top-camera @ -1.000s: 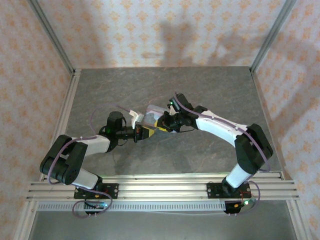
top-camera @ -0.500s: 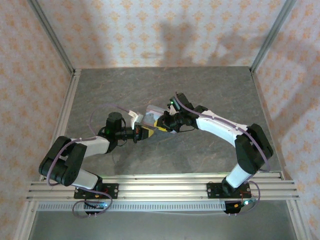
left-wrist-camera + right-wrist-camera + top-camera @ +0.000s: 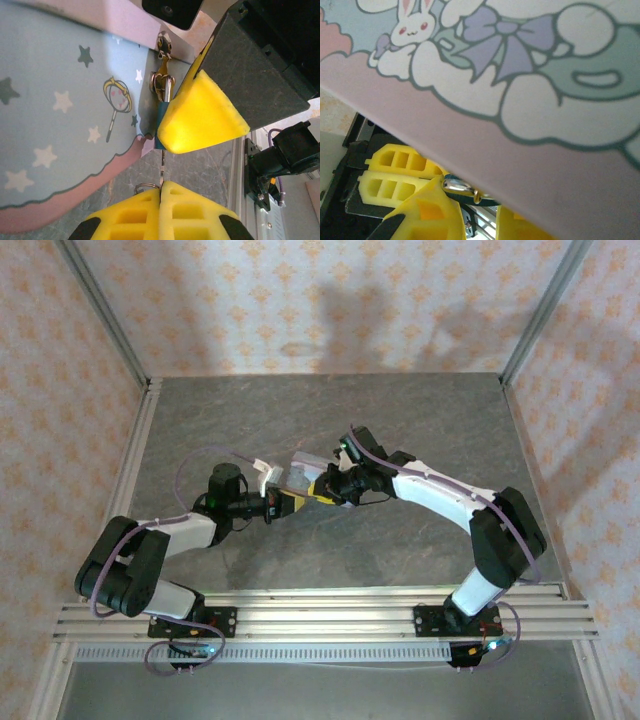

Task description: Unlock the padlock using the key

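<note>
A pale blue tin (image 3: 304, 466) is held up above the middle of the grey, stone-patterned counter (image 3: 420, 410). Its lid is printed with stars, a wand, a white rabbit and a lilac bow, and has a pink scalloped border. Peach patterned walls (image 3: 300, 300) enclose the counter on three sides, and aluminium rails (image 3: 320, 612) run along its near edge.

Bare table (image 3: 420, 420) lies open on every side; at the tin (image 3: 303, 468), left gripper (image 3: 283, 504) and right gripper (image 3: 322, 488) crowd the padlock (image 3: 160, 115), leaving scant room between.
</note>
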